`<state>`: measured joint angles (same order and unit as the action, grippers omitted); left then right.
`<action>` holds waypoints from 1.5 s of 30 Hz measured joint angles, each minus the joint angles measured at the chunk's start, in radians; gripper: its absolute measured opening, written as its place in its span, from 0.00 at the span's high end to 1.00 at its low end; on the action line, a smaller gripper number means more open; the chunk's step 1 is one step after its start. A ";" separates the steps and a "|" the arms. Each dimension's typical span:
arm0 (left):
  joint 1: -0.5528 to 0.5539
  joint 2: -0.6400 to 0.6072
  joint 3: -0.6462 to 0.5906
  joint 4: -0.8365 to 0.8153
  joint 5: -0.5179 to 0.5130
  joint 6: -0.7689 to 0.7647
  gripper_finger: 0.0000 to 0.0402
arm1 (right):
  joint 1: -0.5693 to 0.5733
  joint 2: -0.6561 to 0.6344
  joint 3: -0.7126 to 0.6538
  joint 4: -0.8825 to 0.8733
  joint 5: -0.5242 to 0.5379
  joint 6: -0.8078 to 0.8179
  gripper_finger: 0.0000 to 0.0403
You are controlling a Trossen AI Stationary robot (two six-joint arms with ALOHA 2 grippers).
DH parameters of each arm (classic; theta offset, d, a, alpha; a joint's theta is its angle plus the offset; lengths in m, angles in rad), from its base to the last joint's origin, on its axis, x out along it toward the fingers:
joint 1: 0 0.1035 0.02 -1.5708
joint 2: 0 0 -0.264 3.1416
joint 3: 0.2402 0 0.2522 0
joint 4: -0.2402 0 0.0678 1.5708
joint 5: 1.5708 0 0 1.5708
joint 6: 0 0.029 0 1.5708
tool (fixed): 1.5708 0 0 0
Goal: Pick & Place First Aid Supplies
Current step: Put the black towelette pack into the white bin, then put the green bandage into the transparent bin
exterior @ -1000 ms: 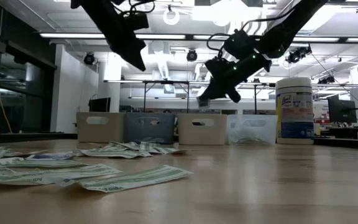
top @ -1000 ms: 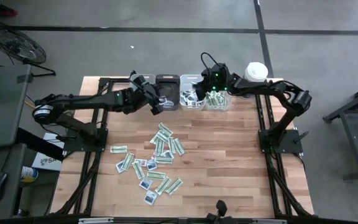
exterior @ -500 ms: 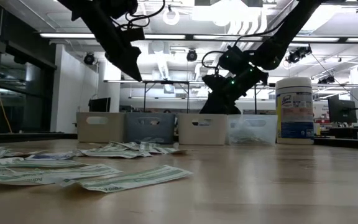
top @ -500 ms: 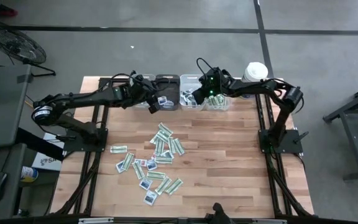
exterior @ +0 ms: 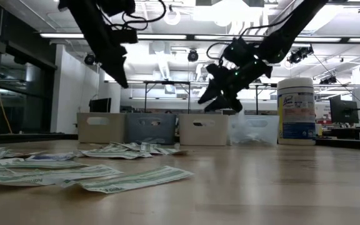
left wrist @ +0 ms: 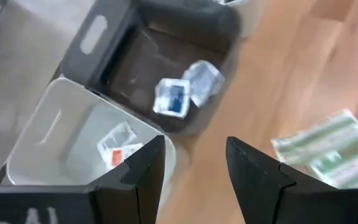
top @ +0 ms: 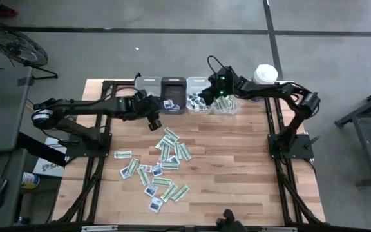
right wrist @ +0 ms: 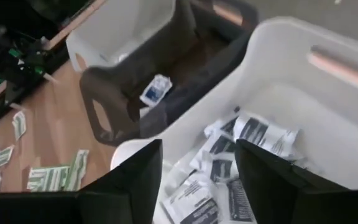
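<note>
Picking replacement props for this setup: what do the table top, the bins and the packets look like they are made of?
Table top: wood planks, satin finish, with visible grain and board seams.
Dark bin and white bin: probably moulded plastic, with smooth matte walls and rounded rims.
Packets: probably printed paper, thin, flat and slightly curled; one in the dark bin looks crinkly, maybe film.

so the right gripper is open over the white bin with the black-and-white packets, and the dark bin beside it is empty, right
Not quite. The dark bin is not empty: the right wrist view shows a blue-marked packet lying in it. The rest holds: the right gripper is open above the white bin of black-and-white packets.
</note>
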<state>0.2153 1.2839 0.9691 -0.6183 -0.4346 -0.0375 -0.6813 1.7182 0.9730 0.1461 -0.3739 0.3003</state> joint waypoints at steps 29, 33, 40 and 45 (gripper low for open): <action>-0.377 -0.054 -0.215 -0.425 0.307 -1.074 0.59 | 0.060 -0.220 0.000 -0.150 -0.037 -0.137 0.51; -0.448 -0.084 -0.261 -0.433 0.368 -1.296 0.59 | 0.060 -0.220 0.001 -0.150 -0.037 -0.137 0.51; -0.566 -0.113 -0.315 -0.449 0.422 -1.571 0.59 | 0.060 -0.220 0.001 -0.150 -0.037 -0.137 0.51; -0.596 -0.113 -0.316 -0.503 0.455 -1.635 0.59 | 0.060 -0.220 0.001 -0.150 -0.037 -0.137 0.51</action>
<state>-0.3809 1.1713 0.6533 -1.1213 0.0199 -1.6730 -0.6209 1.4979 0.9737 -0.0036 -0.4110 0.1631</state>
